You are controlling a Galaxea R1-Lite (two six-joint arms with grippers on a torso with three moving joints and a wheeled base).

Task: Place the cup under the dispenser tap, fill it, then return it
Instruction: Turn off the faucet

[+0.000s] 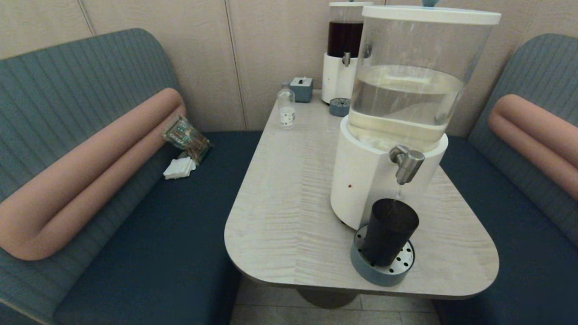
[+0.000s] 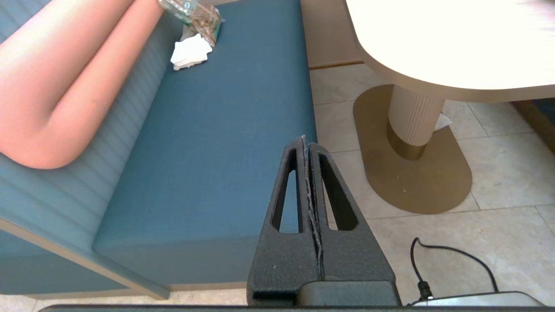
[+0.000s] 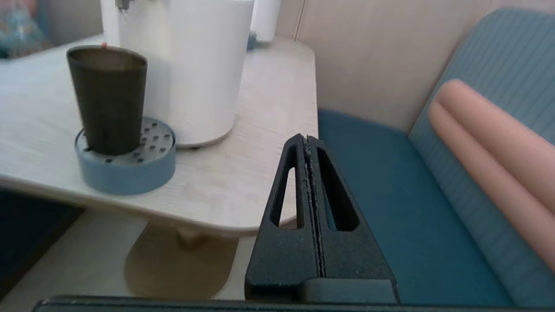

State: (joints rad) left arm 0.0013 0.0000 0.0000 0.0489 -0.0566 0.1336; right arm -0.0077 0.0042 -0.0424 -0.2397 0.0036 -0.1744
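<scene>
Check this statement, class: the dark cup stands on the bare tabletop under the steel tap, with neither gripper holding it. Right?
Not quite. The cup stands on the blue drip tray, not the bare tabletop, as the head view shows. It is under the tap, unheld.

1. I see the cup, dark, tapered and handleless, standing upright on the perforated blue-grey tray.
2. The tap, a brushed-steel spout, sits directly above the cup's open mouth.
</scene>
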